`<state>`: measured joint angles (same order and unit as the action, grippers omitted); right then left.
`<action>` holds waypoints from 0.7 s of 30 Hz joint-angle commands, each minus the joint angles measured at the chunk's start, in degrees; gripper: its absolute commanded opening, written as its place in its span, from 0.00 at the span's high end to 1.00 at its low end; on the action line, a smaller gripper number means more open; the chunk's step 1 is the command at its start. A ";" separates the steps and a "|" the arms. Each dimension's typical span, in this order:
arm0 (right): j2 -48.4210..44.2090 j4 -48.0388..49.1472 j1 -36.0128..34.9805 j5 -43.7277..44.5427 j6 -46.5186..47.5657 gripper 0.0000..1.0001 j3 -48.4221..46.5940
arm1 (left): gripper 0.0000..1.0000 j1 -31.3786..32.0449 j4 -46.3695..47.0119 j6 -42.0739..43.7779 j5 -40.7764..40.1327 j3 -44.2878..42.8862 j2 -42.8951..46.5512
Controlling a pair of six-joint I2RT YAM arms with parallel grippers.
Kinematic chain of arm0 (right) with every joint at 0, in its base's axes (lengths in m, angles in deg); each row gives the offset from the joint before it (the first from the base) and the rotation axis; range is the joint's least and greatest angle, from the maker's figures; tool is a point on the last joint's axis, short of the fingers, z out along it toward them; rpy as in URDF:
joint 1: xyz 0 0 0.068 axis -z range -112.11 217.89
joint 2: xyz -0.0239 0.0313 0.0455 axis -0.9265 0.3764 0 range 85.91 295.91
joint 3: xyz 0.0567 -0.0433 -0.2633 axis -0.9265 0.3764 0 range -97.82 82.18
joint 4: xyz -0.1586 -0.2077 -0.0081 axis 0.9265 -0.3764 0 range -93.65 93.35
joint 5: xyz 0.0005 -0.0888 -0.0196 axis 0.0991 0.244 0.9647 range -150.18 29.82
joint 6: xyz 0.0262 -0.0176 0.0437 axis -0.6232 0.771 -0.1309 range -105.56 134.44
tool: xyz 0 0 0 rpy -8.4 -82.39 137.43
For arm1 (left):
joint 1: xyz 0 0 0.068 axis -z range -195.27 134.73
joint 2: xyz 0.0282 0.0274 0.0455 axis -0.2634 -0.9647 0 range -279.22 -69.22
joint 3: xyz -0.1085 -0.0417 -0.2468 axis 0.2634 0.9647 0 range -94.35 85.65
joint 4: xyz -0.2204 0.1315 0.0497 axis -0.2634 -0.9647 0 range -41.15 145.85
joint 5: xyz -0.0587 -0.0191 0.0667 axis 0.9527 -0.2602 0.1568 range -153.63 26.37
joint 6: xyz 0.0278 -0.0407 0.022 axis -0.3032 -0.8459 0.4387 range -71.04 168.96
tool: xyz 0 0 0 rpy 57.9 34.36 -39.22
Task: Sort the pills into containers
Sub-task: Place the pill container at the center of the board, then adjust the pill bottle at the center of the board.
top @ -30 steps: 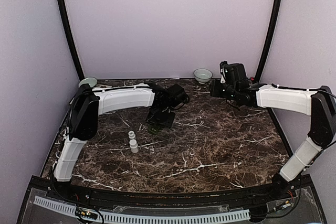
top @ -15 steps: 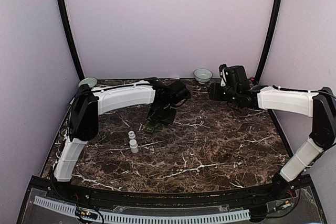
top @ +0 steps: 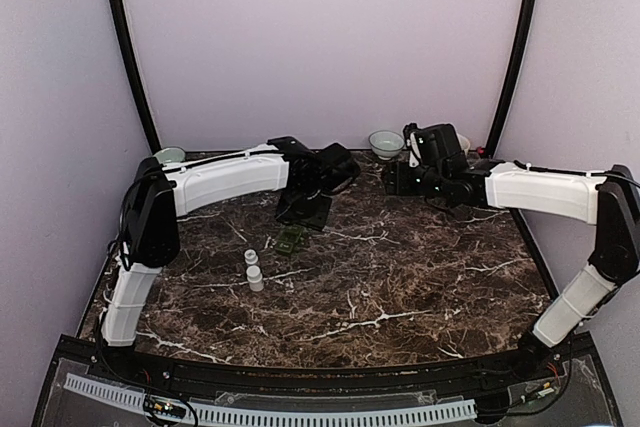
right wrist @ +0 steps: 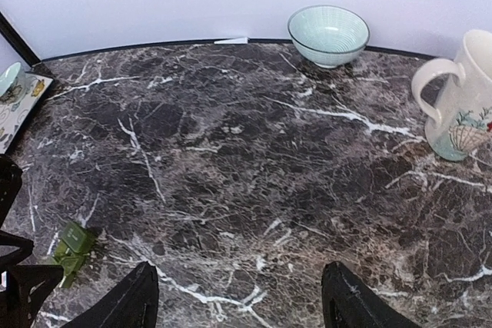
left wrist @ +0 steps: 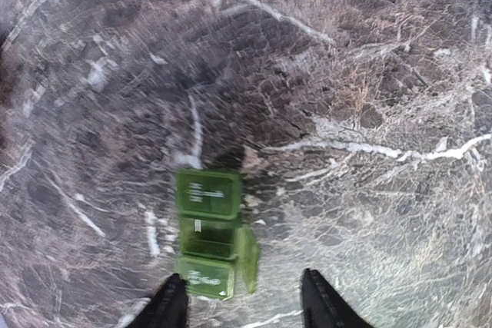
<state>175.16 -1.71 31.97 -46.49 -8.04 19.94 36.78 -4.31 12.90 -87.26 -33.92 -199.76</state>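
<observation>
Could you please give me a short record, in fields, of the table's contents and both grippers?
pill box: green, three compartments in a row, flat on the marble table, one lid apparently open
white bottles: two, upright, close together, left of the pill box and nearer the arms
left gripper: open, empty, above the pill box
right gripper: open, empty, above bare marble
bowl: pale green, at the far edge
mug: white, near the bowl
</observation>
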 commanded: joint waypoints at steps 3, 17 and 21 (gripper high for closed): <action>5.31 -5.23 -6.71 4.07 5.66 0.24 -12.20 | 0.36 -0.80 1.87 -4.24 -6.44 10.34 18.47; 30.04 -29.71 -22.62 1.52 12.00 0.28 -50.16 | 0.37 -11.33 29.14 -17.60 3.77 59.23 52.35; 37.96 -35.41 -25.78 -0.66 11.95 0.29 -60.33 | 0.42 -14.04 33.58 -20.91 7.62 67.27 57.50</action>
<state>207.60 -28.35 8.91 -45.11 2.87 -32.56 24.69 23.01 -3.21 -83.75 29.11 -146.91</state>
